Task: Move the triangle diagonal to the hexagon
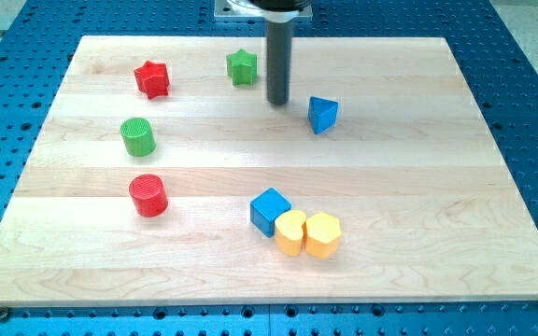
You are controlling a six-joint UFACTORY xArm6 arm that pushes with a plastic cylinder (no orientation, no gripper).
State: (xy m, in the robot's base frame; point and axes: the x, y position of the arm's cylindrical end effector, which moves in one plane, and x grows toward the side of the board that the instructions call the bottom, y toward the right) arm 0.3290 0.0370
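Camera view: my tip point(278, 102), a bare rod without fingers, is seen left of the blue triangle point(322, 115), which could be spun off-course from the yellow hexagon point(323, 234) by 1 off-centre push.

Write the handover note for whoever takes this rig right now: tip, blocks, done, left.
My tip: on the wooden board near the view's top, just left of the blue triangle block, with a small gap, not touching.
Yellow hexagon block: near the view's bottom, pressed against a yellow rounded block, which touches a blue cube.
Done: nothing visible; the triangle sits well above the hexagon, almost straight up the view.
Left: push the triangle down toward the hexagon and stop it off one corner, probably the upper right, where the board is bare.
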